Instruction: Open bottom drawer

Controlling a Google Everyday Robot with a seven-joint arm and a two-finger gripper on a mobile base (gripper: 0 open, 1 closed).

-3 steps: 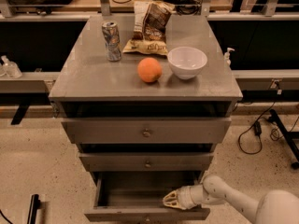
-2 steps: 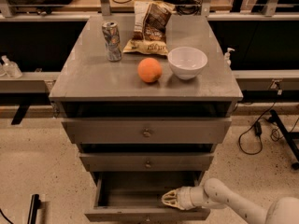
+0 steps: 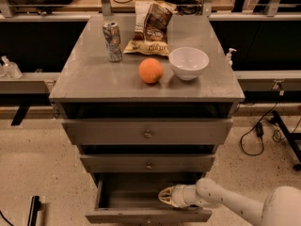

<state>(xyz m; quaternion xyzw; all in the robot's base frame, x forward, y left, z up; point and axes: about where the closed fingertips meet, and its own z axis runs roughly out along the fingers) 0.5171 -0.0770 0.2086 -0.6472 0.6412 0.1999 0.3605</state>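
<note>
The bottom drawer of the grey metal cabinet stands pulled out, its plain grey inside showing and its small knob at the lower frame edge. My gripper reaches in from the lower right on a white arm and sits inside the drawer, over its right half, just behind the front panel. The mid-sized drawer front and the tallest drawer front above it are also pulled out a little.
On the cabinet top stand a soda can, a chip bag, an orange and a white bowl. A cable lies on the floor at the right. A dark bar lies at the lower left.
My gripper has shifted slightly to the left inside the drawer. The drawer looks unchanged.
</note>
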